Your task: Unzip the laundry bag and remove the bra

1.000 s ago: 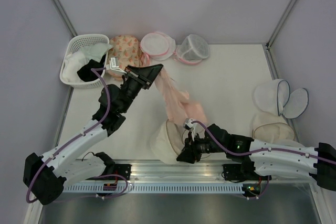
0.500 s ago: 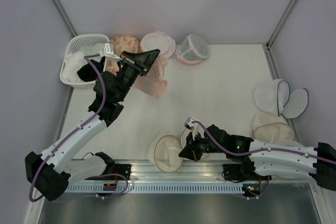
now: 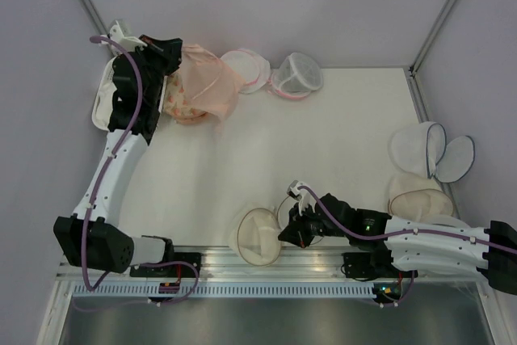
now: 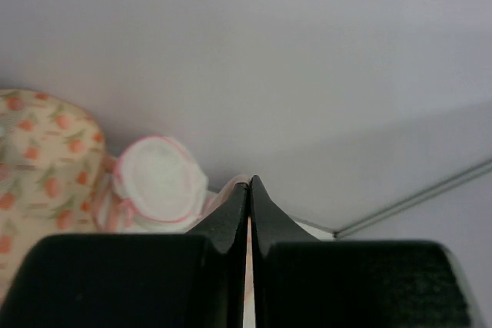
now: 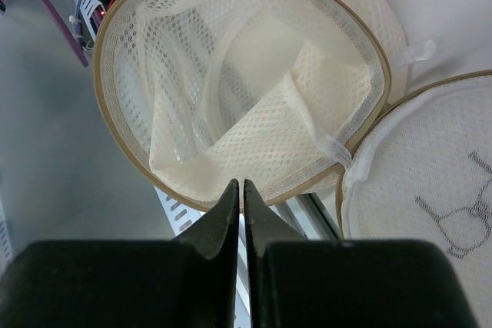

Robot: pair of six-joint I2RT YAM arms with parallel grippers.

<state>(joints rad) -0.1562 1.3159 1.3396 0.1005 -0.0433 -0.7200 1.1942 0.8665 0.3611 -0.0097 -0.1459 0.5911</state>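
Top view: left arm reaches to the far-left corner, left end effector (image 3: 178, 54) clamped on the top edge of the bra (image 3: 208, 86). The bra hangs spread out, lifted off the counter (image 3: 347, 143), draped in front of the floral bag (image 3: 179, 106) and just beside the white basket (image 3: 103, 107). A pink-trimmed round bag (image 3: 247, 70) and a mesh bag (image 3: 297, 76) sit along the back wall. The laundry bag (image 3: 257, 236) lies unzipped at the near edge, well apart from the bra, mouth wide open. Right end effector (image 3: 292, 229) is at its right rim. More round bags (image 3: 420, 148) at the counter's right side.

Left wrist: fingers (image 4: 231, 224) pressed together, a thin peach strip of bra (image 4: 247, 263) pinched between them. Floral bag (image 4: 38, 151) and pink-trimmed round bag (image 4: 157, 186) sit behind, against the wall.

Right wrist: right end effector (image 5: 238, 187) closed to a thin slit, tips on the laundry bag's (image 5: 231, 97) beige rim. Only folded mesh lining shows inside. The zip-off face with the black line drawing (image 5: 453, 228) lies flopped open to the right.
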